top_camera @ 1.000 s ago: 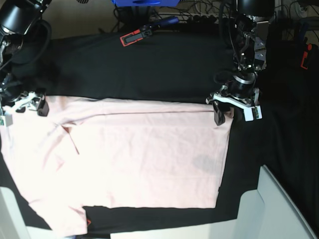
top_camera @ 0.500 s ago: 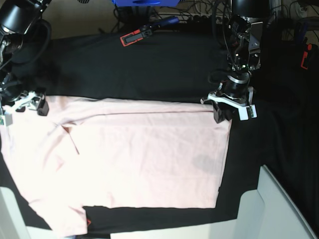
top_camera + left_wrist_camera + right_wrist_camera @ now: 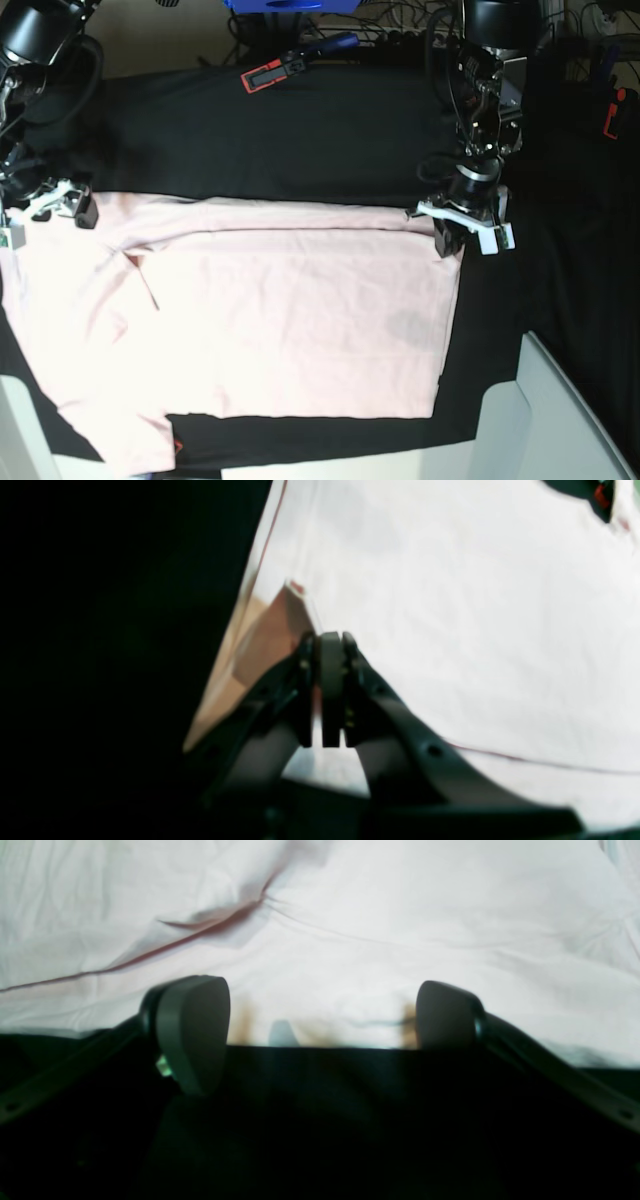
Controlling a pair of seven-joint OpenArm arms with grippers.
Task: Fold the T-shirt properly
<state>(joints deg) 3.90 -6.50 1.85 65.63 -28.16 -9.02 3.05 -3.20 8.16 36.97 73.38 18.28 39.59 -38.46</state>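
Pale pink T-shirt [image 3: 270, 320] spread flat across black-clothed tabletop [image 3: 280, 140], one sleeve toward near left edge. Left tool [image 3: 448, 238] pressed together, pinching far right corner of T-shirt. Right tool [image 3: 320, 1015] spread wide at far left edge of fabric, pads [image 3: 192, 1030] hovering there, gripping nothing.

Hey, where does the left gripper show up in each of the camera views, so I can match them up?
Base view: the left gripper is at right of centre, shut on the T-shirt at its top right corner.
Left wrist view: it rises from bottom centre, jaws pressed together on the lifted cloth edge.
Right wrist view: not in it; only the open right gripper shows.
Shared landmark: the pink T-shirt against the black table cloth.
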